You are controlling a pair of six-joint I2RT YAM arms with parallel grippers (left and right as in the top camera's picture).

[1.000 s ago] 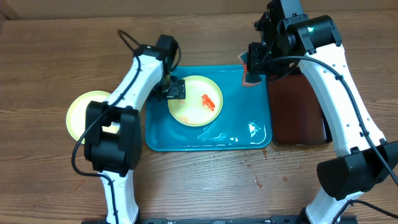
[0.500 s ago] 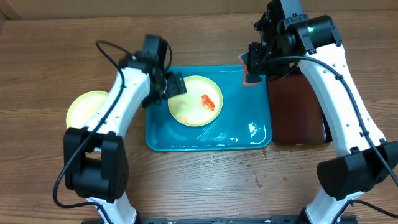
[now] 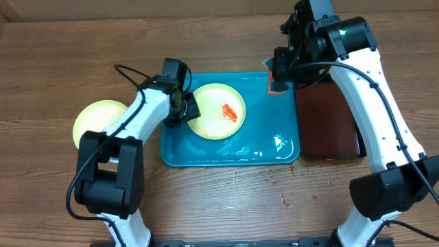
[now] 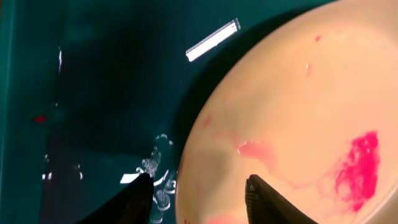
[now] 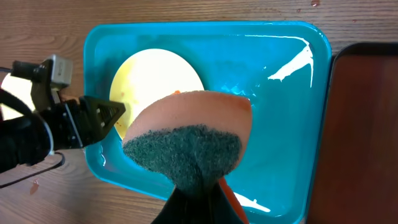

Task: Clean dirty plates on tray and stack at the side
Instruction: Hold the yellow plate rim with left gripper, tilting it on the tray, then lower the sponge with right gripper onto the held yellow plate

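Note:
A pale yellow-green-rimmed plate [image 3: 215, 111] with a red sauce smear lies in the left half of the teal tray [image 3: 274, 147]. My left gripper [image 3: 188, 110] is at this plate's left edge. In the left wrist view the gripper [image 4: 199, 200] is open and straddles the rim of the plate [image 4: 298, 106]: one finger over the wet tray [image 4: 99, 93], the other over the plate's whitish centre. A second yellow-green plate [image 3: 92, 123] rests on the table left of the tray. High over the tray's back right corner, my right gripper [image 3: 278, 81] is shut on a sponge [image 5: 186, 146], green side towards the camera.
A dark reddish tray [image 3: 329, 120] lies against the teal tray's right side. Water pools glint on the teal tray's floor [image 5: 286, 62]. Bare wooden table surrounds both trays, with a few red specks in front [image 3: 283, 199].
The left arm swung and brought its gripper down onto the plate's left rim, with the jaws narrowing around it. The right arm and sponge stayed still.

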